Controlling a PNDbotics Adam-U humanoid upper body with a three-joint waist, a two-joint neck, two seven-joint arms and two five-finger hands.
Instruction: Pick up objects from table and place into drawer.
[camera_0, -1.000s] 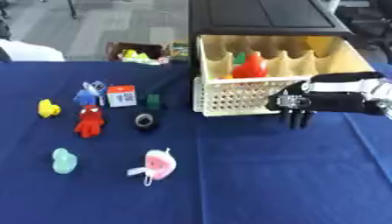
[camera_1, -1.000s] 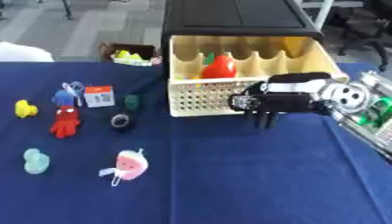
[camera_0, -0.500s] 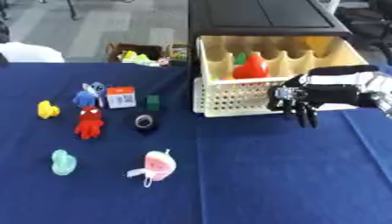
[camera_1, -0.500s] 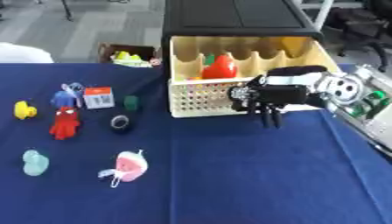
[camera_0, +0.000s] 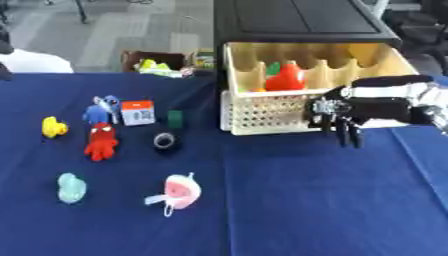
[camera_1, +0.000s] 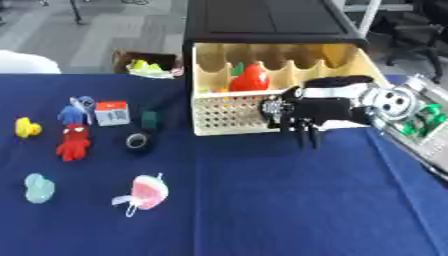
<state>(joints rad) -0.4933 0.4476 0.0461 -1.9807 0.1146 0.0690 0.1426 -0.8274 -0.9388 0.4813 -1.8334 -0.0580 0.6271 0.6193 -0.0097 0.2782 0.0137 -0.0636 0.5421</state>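
Right robot hand (camera_0: 343, 116) empty, fingers hanging relaxed before the drawer (camera_0: 289, 114). Toys on the desk (camera_0: 289, 200) left of drawer; best reach for the pink toy (camera_0: 178, 190), approaching from above.

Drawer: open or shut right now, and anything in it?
Open. The drawer is pulled out from the black cabinet, its inside showing, with a red object inside.

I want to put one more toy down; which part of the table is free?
The blue cloth is bare in front of the cream perforated drawer, right of the pink round toy. The left side is crowded with small toys.
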